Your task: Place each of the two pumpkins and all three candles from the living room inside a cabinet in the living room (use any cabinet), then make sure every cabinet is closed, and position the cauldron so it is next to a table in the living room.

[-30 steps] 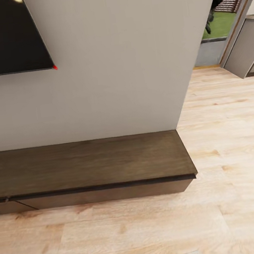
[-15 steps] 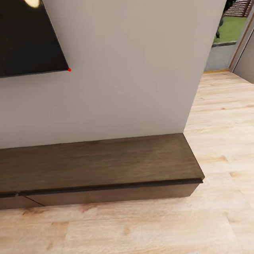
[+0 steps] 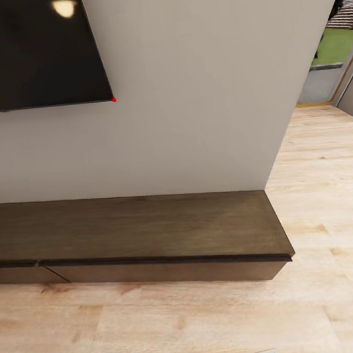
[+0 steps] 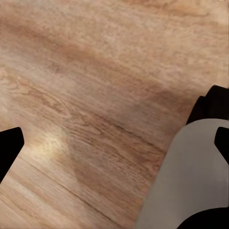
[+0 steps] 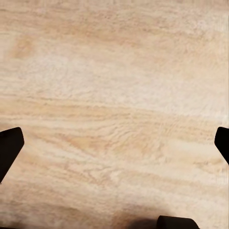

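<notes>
The long, low dark-brown wood cabinet (image 3: 134, 232) runs along the foot of the pale grey wall (image 3: 198, 84), its handle-less drawer fronts flush and apparently all shut, its top bare; its right end stops at about four o'clock from the middle of the head view. Above it, at eleven o'clock, hangs a black flat screen (image 3: 26, 51) with a tiny red light at its lower corner. Light oak plank flooring (image 3: 218, 327) spreads in front and away towards a doorway at two o'clock, with green lawn outside. The left end effector (image 4: 114, 143) hangs over that floor with its dark fingertips wide apart and nothing between them; a grey part of the robot's body sits close by it. The right end effector (image 5: 114, 143) is likewise spread and empty over bare planks. The risk I see is the base clipping the cabinet's projecting corner if it swings in too close. No brand, label or writing is legible anywhere.
</notes>
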Robot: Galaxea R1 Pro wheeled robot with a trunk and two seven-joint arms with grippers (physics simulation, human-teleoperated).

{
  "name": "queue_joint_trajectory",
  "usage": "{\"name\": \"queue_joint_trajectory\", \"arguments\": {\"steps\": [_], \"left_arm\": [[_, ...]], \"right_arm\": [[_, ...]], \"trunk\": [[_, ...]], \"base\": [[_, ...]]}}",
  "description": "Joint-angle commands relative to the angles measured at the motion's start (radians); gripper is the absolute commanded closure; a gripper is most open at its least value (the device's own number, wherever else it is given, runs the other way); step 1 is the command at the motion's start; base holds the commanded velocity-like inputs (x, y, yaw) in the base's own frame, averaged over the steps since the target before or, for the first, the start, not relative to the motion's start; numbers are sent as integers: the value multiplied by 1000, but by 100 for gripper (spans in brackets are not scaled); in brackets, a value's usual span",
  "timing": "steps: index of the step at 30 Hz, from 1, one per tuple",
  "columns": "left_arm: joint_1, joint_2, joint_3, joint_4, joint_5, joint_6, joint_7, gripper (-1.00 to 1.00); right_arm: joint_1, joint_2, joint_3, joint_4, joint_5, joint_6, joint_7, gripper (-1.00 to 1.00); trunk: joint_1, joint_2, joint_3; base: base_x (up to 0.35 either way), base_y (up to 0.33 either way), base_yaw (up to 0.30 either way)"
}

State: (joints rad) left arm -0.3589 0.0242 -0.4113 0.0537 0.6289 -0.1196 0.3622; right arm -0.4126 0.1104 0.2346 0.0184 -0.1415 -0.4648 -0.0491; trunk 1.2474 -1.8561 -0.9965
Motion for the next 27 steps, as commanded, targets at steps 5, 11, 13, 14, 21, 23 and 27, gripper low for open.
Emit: {"name": "queue_joint_trajectory", "arguments": {"steps": [5,11,13,14,21,23,27], "left_arm": [[0,0,0,0,0,0,0,-100],[0,0,0,0,0,0,1,-100],[0,0,0,0,0,0,1,-100],[0,0,0,0,0,0,0,-100],[0,0,0,0,0,0,1,-100],[0,0,0,0,0,0,0,-100],[0,0,0,0,0,0,1,-100]], "right_arm": [[0,0,0,0,-1,0,0,-100],[0,0,0,0,-1,0,0,-100],[0,0,0,0,0,0,0,-100],[0,0,0,0,0,0,0,-100],[0,-3,-1,0,1,0,0,-100],[0,-3,-1,0,-1,0,0,-100],[0,-3,-1,0,-2,-1,0,-100]], "trunk": [[0,0,8],[0,0,17],[0,0,21],[0,0,22],[0,0,33],[0,0,36],[0,0,42]], "base": [[0,0,122],[0,0,122],[0,0,122],[0,0,120],[0,0,-2],[0,0,-135],[0,0,-173]]}}
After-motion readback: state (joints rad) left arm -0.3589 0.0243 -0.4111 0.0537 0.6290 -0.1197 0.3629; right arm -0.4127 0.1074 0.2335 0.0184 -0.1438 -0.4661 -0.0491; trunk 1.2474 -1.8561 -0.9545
